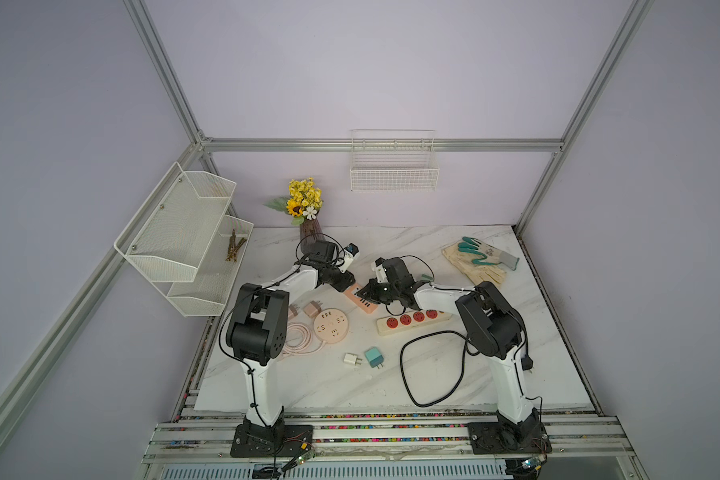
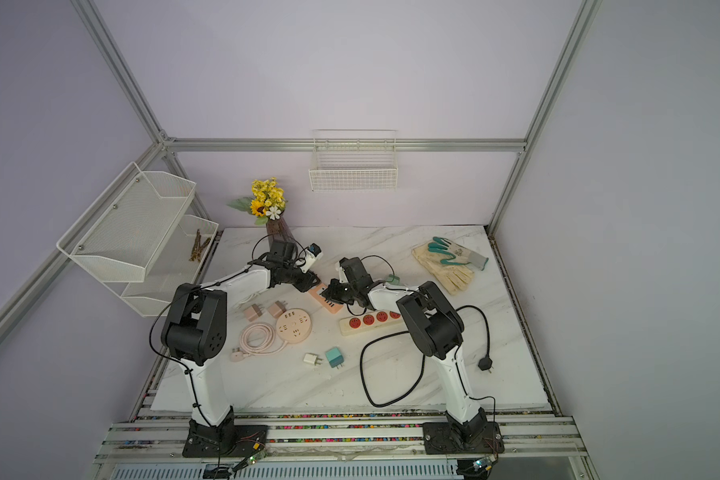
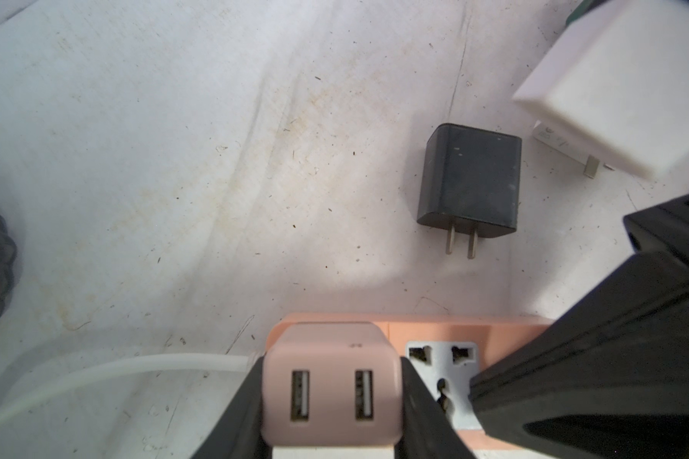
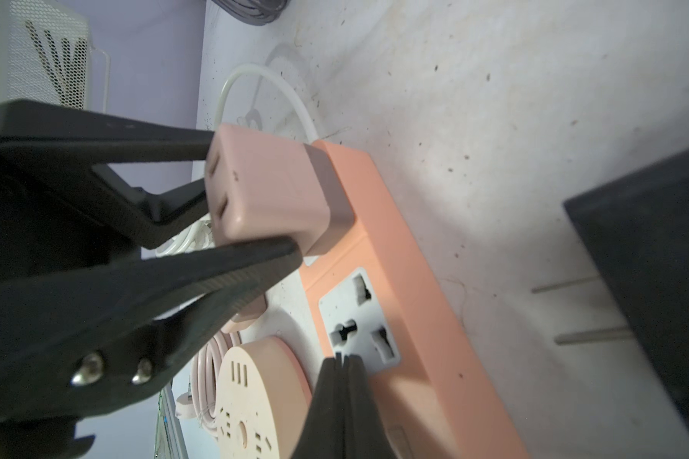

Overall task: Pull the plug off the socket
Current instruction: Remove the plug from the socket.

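Left gripper (image 3: 331, 367) clamps pink plug (image 3: 331, 401) by its flat sides – light, rigid, slick plastic, prob seated tight; right gripper (image 4: 343, 361) clenched empty, pinning orange strip (image 4: 394, 222)

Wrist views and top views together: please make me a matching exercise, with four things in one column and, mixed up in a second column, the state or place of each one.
Things
1. pink USB charger
2. black charger
3. right end effector
4. work gloves

States or places
A. shut, tips on the orange power strip
B. lying loose on the table, prongs bare
C. on the far right part of the table
D. plugged into the orange power strip, held by the left end effector

Pairs: 1-D, 2-B, 3-A, 4-C
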Robot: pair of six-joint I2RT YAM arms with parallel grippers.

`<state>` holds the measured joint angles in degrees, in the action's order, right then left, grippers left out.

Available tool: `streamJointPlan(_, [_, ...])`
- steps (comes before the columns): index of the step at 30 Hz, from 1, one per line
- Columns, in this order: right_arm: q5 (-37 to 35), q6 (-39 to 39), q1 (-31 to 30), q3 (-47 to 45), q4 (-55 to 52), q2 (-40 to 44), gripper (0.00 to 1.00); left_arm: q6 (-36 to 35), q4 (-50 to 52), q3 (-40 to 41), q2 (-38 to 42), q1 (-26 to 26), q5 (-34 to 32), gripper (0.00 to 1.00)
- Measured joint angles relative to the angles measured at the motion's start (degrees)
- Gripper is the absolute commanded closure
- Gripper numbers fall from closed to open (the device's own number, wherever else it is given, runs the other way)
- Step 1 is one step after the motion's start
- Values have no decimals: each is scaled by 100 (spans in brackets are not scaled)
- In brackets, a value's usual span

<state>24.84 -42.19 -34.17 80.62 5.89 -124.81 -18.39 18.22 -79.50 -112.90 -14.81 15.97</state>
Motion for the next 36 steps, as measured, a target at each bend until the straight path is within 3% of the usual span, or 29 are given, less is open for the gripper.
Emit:
streamJointPlan(15, [-31,90,0,85,-111,-35,100,479,-479,26,656,4,404,94])
streamJointPlan(21, [50,92,4,118,-122,-35,100,1012,-535,341,1104,4,289,94])
streamJointPlan(27, [179,225,4,339,-525,13,73,1764,-345,581,1941,4,-94,93])
streamJointPlan(36, [133,592,94,66,-955,1202,47,2577,1161,190,2647,15,-293,92])
